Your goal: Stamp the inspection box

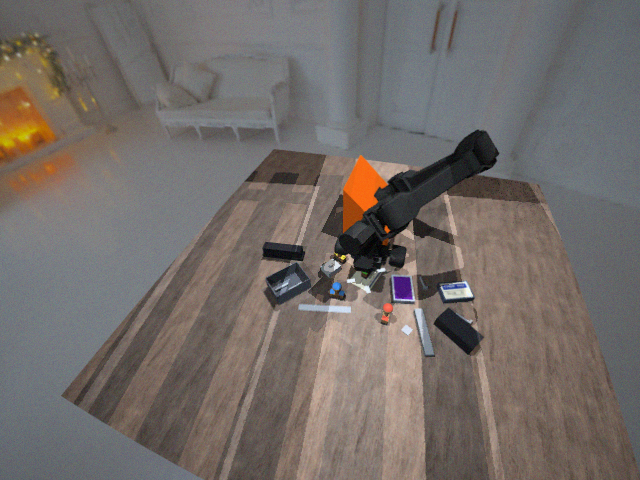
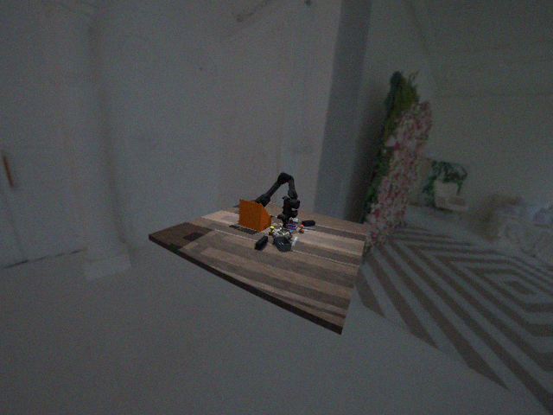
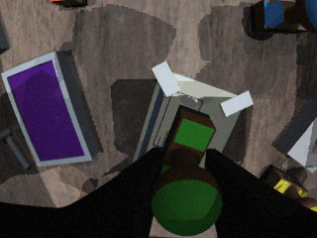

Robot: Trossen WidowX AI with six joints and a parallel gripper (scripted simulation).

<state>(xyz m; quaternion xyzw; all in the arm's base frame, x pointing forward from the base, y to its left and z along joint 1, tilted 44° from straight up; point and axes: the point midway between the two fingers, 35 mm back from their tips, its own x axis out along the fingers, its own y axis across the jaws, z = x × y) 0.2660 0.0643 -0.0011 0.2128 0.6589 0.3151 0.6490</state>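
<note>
My gripper (image 1: 366,268) (image 3: 183,156) is shut on the stamp with the green knob (image 3: 187,205) and green label. The stamp is over the card (image 1: 361,282) (image 3: 203,89); whether it touches the card I cannot tell. The pale card has white tape at its corners and a thin outlined box, partly seen in the wrist view beside and beyond the stamp. The stamp and fingers hide the rest, and I can make out no print. The purple ink pad (image 1: 403,288) (image 3: 47,114) lies open beside the card.
Stamps with blue (image 1: 337,287), red (image 1: 387,308) and yellow (image 1: 339,256) knobs stand around the card. A grey block (image 1: 329,267) is close by. Also there are a dark tray (image 1: 294,294), two black blocks (image 1: 283,251) (image 1: 458,330), two grey bars and an orange wedge (image 1: 356,206) (image 2: 253,215).
</note>
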